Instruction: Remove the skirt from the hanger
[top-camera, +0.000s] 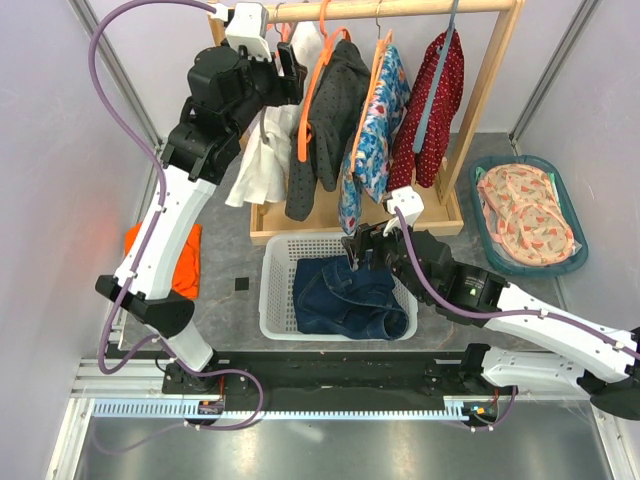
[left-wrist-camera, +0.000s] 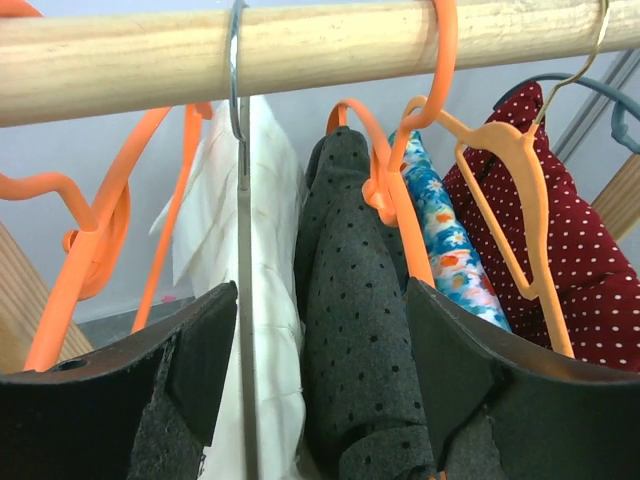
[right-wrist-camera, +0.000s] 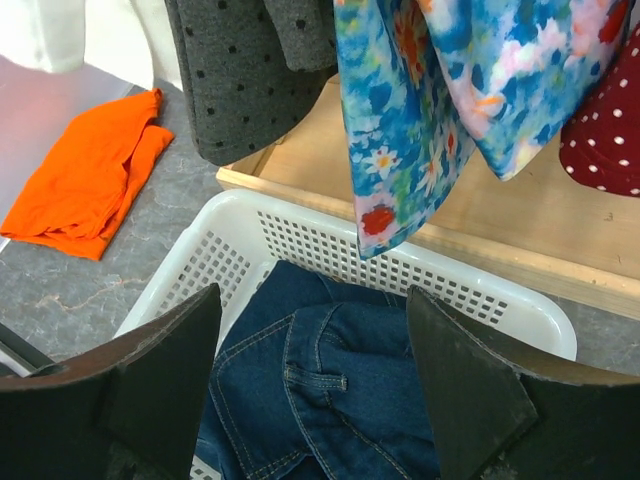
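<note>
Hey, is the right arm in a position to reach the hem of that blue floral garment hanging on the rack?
Probably yes. The right hand is open above the white basket, and the floral garment's hem hangs just ahead of it with nothing in between.

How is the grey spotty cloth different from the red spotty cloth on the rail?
The dark grey cloth has black dots; the dark red cloth has white dots. The grey cloth hangs right before the open left gripper; the red cloth hangs farther along, by the rail's end post. Both hang from the wooden rail.
</note>
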